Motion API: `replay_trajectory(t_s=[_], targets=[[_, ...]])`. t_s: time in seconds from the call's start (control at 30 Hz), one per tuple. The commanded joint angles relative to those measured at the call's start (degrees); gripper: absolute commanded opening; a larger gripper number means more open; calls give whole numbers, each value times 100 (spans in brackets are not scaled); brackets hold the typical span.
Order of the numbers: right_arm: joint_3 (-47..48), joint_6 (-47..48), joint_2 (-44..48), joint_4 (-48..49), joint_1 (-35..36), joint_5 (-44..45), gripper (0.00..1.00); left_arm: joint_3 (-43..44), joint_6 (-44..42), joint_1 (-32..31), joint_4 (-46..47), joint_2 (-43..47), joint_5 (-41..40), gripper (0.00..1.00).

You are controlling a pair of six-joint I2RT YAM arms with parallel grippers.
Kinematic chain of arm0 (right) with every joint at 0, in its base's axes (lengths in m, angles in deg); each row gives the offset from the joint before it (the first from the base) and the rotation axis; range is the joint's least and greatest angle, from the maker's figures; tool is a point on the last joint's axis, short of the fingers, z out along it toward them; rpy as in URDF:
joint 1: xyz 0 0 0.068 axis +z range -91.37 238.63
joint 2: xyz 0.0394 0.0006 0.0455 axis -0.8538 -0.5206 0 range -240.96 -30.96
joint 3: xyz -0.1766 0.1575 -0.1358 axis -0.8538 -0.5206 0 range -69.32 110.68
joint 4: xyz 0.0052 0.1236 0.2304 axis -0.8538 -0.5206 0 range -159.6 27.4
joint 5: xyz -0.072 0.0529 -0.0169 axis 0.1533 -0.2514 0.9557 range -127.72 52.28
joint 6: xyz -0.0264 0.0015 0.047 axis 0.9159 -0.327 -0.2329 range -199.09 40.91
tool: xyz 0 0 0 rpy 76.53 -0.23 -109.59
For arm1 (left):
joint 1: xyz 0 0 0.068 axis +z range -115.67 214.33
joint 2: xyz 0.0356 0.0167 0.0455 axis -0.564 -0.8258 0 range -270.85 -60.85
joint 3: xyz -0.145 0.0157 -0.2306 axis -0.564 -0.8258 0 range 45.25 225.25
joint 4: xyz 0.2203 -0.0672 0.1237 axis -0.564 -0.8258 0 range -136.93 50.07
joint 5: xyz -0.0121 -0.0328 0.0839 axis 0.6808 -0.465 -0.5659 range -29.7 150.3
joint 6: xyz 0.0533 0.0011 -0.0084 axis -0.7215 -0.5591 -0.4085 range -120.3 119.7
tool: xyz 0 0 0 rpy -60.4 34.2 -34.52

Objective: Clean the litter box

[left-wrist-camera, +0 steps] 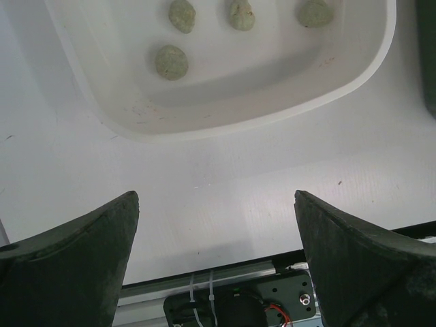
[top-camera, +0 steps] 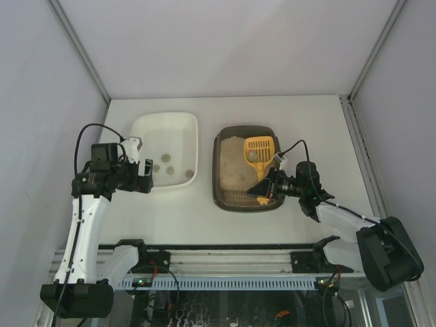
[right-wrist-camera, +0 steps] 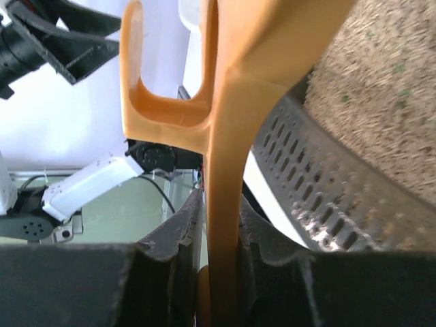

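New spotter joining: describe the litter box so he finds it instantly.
Two trays sit side by side on the white table. The litter box is the right-hand one, beneath the yellow scoop. It is dark, with sandy litter; its neighbour is white.

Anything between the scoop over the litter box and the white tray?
Nothing visible. Only bare table separates the litter box and the white tray; the open left gripper hangs by the tray's near left corner, off the scoop's direct path.

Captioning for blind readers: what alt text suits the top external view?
The right end effector grips a yellow scoop over the litter box. Left of it sits a white tray holding four lumps, the left end effector open beside it.
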Motion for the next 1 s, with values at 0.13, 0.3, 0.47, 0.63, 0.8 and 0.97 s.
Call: replay_trajectory(t_s=[0.13, 0.3, 0.47, 0.63, 0.8, 0.97], targets=[[437, 743, 493, -909, 497, 752, 0, -103, -135, 184, 155, 115, 165, 100], [1567, 1608, 210, -2413, 477, 1186, 0, -104, -129, 251, 169, 115, 143, 100], [1587, 1955, 132, -3426, 499, 1634, 0, -103, -126, 319, 166, 151, 147, 100], [1855, 2775, 484, -5034, 553, 2465, 0, -104, -142, 347, 155, 94, 186, 100], [1849, 3041, 935, -5486, 544, 2538, 0, -104, -143, 358, 158, -39, 174, 100], [1267, 2240, 1090, -4023, 441, 1077, 0, -104, -124, 354, 157, -46, 145, 100]])
